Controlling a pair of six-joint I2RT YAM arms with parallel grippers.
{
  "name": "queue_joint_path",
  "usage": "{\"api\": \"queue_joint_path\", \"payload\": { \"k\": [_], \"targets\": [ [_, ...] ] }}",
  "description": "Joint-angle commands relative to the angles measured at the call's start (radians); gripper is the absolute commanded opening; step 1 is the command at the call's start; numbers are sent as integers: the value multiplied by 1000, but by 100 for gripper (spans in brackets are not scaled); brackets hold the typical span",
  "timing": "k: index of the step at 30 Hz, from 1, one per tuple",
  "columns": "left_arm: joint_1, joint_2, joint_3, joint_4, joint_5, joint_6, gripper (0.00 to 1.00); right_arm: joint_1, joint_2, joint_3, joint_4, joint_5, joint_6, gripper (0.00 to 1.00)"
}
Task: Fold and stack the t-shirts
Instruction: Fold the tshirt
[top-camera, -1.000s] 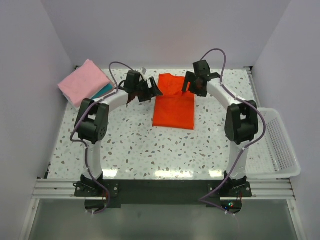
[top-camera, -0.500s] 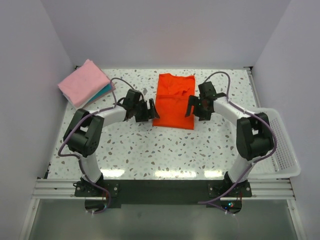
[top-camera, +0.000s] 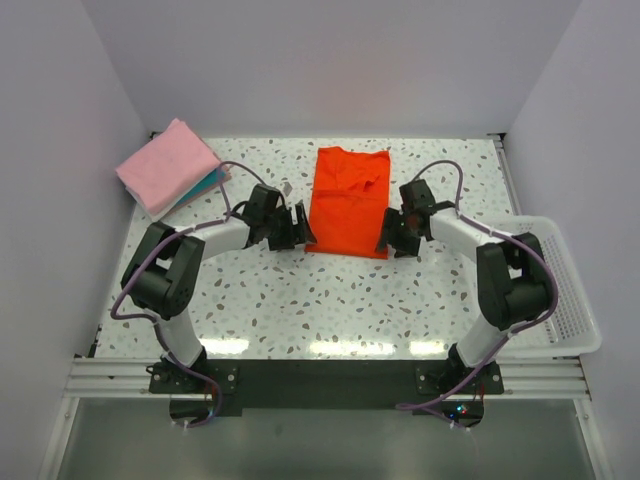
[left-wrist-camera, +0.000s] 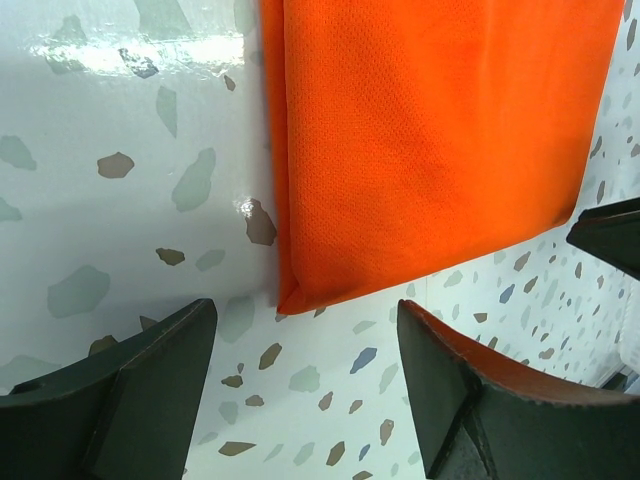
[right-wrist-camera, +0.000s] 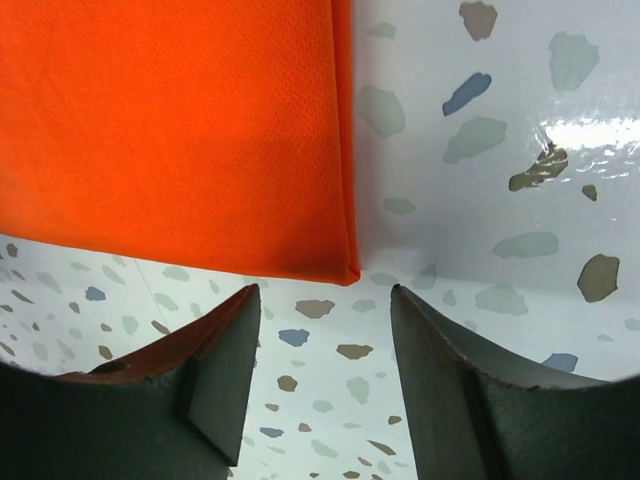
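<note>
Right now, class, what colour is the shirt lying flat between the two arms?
The shirt is plain bright orange-red, with no print visible. The left wrist view shows it best.

My desk (top-camera: 300, 300) is a white terrazzo-look top with grey and brown flecks, boxed in by plain pale lilac walls (top-camera: 330, 60) on three sides. Overhead light leaves shiny glare patches near the front edge, where an aluminium rail (top-camera: 320, 372) runs across. A white mesh basket (top-camera: 570, 290) sits at the right edge
</note>
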Motion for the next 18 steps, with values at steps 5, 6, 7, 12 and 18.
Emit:
{"api": "queue_joint_path", "payload": {
  "k": [5, 6, 7, 12, 18],
  "targets": [
    [-8, -9, 33, 34, -4, 5, 75, 2, 3, -42, 41, -19, 34, 50],
    [-8, -9, 33, 32, -4, 5, 75, 2, 9, -46, 46, -12, 34, 48],
    [-8, -6, 35, 31, -4, 6, 75, 1, 12, -48, 51, -14, 34, 47],
    [-8, 0, 42, 25, -4, 6, 73, 1, 47, -40, 61, -11, 34, 37],
    [-8, 20, 65, 8, -10, 9, 70, 2, 53, -43, 72, -11, 31, 33]
  ]
}}
